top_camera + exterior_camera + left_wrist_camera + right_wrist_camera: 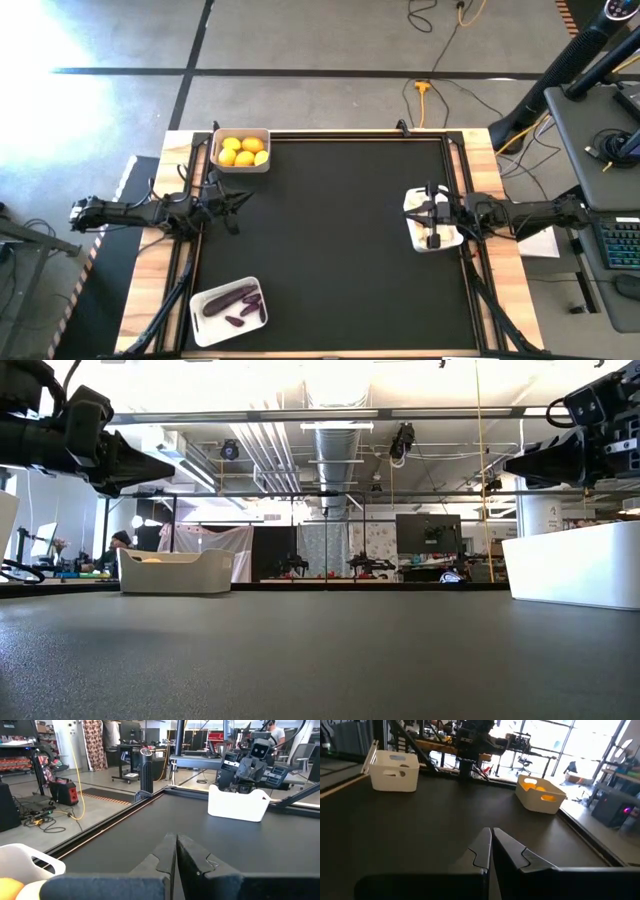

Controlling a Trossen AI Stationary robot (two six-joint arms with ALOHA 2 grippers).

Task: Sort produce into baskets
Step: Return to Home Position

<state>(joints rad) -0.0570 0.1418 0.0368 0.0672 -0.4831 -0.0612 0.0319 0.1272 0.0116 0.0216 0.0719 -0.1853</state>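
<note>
A basket [241,151] at the far left holds several yellow citrus fruits [244,152]. A basket [229,310] at the near left holds dark purple eggplants [228,298], large and tiny. A third white basket [441,238] stands at the right; my right arm hides most of what is in it. My left gripper [176,845] is shut and empty, in the air between the two left baskets [232,203]. My right gripper [491,837] is shut and empty, held well above the right basket [580,565].
The black mat [340,250] between the baskets is bare. A raised rail [350,136] frames it. In the left wrist view the right basket [237,802] stands under my right arm [250,762]. Cables and a desk lie beyond the table's right edge.
</note>
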